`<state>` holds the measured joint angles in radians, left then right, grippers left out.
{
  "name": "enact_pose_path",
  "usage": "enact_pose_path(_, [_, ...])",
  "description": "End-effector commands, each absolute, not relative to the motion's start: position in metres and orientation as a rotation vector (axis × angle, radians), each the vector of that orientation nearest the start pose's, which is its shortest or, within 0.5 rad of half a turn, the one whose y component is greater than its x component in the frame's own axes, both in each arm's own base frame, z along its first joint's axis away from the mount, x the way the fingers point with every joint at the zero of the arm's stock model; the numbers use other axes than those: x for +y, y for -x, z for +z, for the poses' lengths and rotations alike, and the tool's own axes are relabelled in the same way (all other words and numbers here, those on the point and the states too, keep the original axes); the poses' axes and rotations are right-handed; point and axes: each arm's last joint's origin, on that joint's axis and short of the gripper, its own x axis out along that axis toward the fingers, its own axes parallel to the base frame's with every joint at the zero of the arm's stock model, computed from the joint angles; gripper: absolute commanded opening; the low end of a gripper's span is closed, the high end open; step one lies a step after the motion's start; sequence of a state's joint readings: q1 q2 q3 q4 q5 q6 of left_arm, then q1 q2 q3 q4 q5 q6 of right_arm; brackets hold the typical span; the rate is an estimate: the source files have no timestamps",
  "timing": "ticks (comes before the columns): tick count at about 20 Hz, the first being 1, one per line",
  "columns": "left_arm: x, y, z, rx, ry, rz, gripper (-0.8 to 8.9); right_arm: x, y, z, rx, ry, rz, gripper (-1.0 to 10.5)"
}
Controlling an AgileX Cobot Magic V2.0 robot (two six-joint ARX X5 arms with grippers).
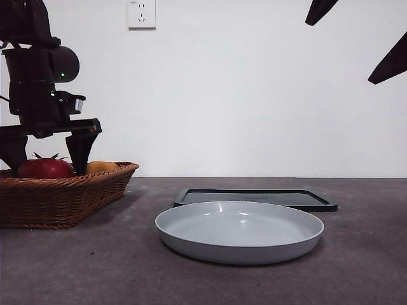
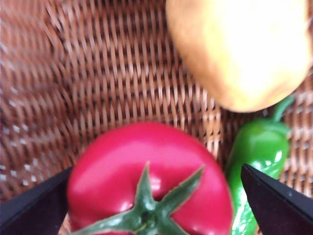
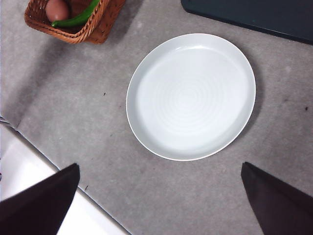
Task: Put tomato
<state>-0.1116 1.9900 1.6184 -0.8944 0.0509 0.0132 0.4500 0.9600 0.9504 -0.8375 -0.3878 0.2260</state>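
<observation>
Left gripper (image 2: pixel 151 205): we see its jaws spread wide, one on each side of the round glossy red tomato (image 2: pixel 146 183), not touching it.
Tomato: lies in the brown woven wicker basket (image 1: pixel 63 194), far left of the front view, near an orange-yellow fruit (image 2: pixel 239 49) and a green pepper (image 2: pixel 257 161).
Right gripper (image 3: pixel 159 196): jaws apart, high above the shallow grey round plate (image 3: pixel 190 95).
Dark flat tray (image 1: pixel 254 197): behind the plate.

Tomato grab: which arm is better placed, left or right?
Left. The left gripper is down in the wicker basket with its open jaws on either side of the tomato. The right gripper hangs high over the grey plate, away from the basket.
</observation>
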Motion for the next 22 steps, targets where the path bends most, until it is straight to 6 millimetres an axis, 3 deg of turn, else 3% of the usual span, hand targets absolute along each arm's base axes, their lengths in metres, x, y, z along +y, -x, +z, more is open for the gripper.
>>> enact_pose_path(1, [-0.047,-0.411,0.211,1.283,-0.06,-0.15,5.8,0.088,-0.156,0.31,0.945,-0.178,0.684,5.8])
enact_pose_path(2, [-0.047,-0.412,0.211,1.277,-0.059,-0.15,5.32,0.088,-0.156,0.31,0.945,-0.178,0.684,5.8])
enact_pose_path(4, [-0.046,-0.411,0.211,1.289,-0.059,-0.149,2.73,0.088,-0.156,0.31,0.945,-0.177,0.684,5.8])
enact_pose_path(5, [-0.046,-0.411,0.211,1.291,-0.059,-0.149,2.32,0.088,-0.156,0.31,0.945,-0.178,0.684,5.8])
enact_pose_path(8, [-0.047,-0.413,0.229,1.282,-0.045,-0.139,2.36,0.088,-0.156,0.31,0.943,-0.178,0.685,5.8])
enact_pose_path(12, [-0.061,-0.405,0.284,1.284,-0.023,-0.139,2.36,0.089,-0.157,0.312,0.921,-0.179,0.69,5.8])
enact_pose_path(14, [-0.086,-0.391,0.306,1.254,-0.063,-0.199,2.35,0.089,-0.158,0.312,0.906,-0.179,0.693,5.8])
enact_pose_path(16, [-0.127,-0.374,0.318,1.21,-0.11,-0.29,2.36,0.09,-0.16,0.314,0.87,-0.173,0.677,5.8])
enact_pose_path(21, [-0.232,-0.331,0.317,1.137,-0.227,-0.527,2.35,0.086,-0.164,0.316,0.8,-0.111,0.504,5.8])
enact_pose_path(22, [-0.241,-0.326,0.315,1.139,-0.242,-0.548,2.35,0.085,-0.163,0.317,0.796,-0.108,0.495,5.8])
